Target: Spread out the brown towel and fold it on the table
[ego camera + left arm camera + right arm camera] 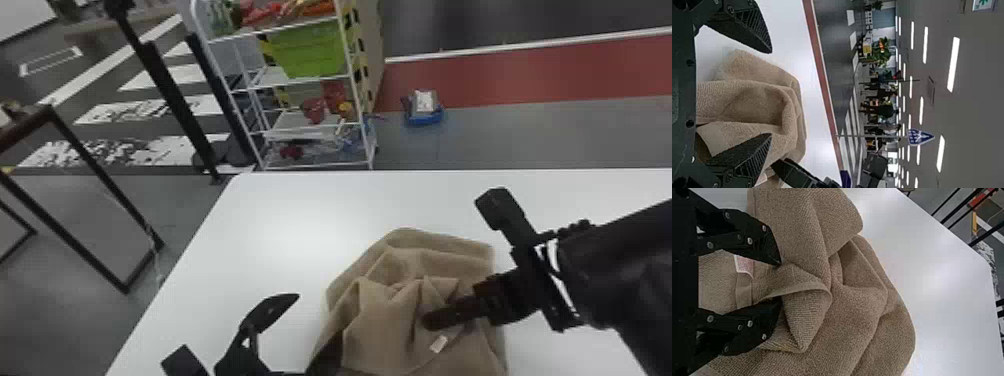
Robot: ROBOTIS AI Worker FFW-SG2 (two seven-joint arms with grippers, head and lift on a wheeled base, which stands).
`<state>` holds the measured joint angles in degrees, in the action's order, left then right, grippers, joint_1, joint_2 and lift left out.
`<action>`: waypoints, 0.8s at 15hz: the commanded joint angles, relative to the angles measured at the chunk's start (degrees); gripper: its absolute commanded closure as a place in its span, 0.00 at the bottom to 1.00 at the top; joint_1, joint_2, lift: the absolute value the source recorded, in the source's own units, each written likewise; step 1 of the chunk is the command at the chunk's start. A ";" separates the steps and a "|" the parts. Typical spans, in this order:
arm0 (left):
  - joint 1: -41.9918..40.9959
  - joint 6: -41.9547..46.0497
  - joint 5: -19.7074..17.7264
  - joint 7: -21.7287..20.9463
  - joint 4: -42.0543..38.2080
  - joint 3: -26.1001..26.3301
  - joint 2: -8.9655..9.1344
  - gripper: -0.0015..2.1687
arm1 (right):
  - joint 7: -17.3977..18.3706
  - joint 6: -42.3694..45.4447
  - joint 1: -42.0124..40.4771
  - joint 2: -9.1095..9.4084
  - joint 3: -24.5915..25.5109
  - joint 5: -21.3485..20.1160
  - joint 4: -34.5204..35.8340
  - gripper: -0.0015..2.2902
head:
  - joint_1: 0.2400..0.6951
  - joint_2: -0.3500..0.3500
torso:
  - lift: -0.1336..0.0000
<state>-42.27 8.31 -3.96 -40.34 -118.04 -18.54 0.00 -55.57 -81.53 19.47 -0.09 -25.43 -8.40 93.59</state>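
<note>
The brown towel (385, 315) is lying rumpled on the table (250, 235). Over it, nearer, the right gripper (780, 282) is pointing towards 9 o'clock from the head, its parted fingers straddling a loose fold, unclamped. Towards 8 o'clock, the left gripper (770, 93) is gaping wide, gripping nothing.

Large indoor hall | strip lights (953, 64) | crosswalk stripes (115, 112) | blue triangular road sign (919, 137)

Bright ceiling lights (953, 64), soft glare on table (295, 225)
</note>
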 commanded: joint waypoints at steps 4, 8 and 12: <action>0.00 0.17 -0.09 -0.09 0.00 -0.09 0.15 0.07 | -0.95 0.53 -0.13 -0.09 0.29 0.58 -0.08 0.42 | 1.00 1.00 | 0.07; 0.00 0.17 -0.26 -0.26 0.09 -0.27 0.15 0.07 | -3.58 0.35 -0.92 -0.09 3.99 3.13 1.06 0.51 | 1.00 1.00 | 0.07; 0.00 0.17 -0.35 -0.17 0.00 -0.27 0.15 0.07 | -4.90 -4.57 -0.04 -0.27 12.07 11.92 4.23 0.52 | 1.00 1.00 | 0.07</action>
<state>-42.27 8.48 -4.22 -40.52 -117.98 -18.81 0.00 -60.33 -84.13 19.01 -0.24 -16.41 0.19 96.55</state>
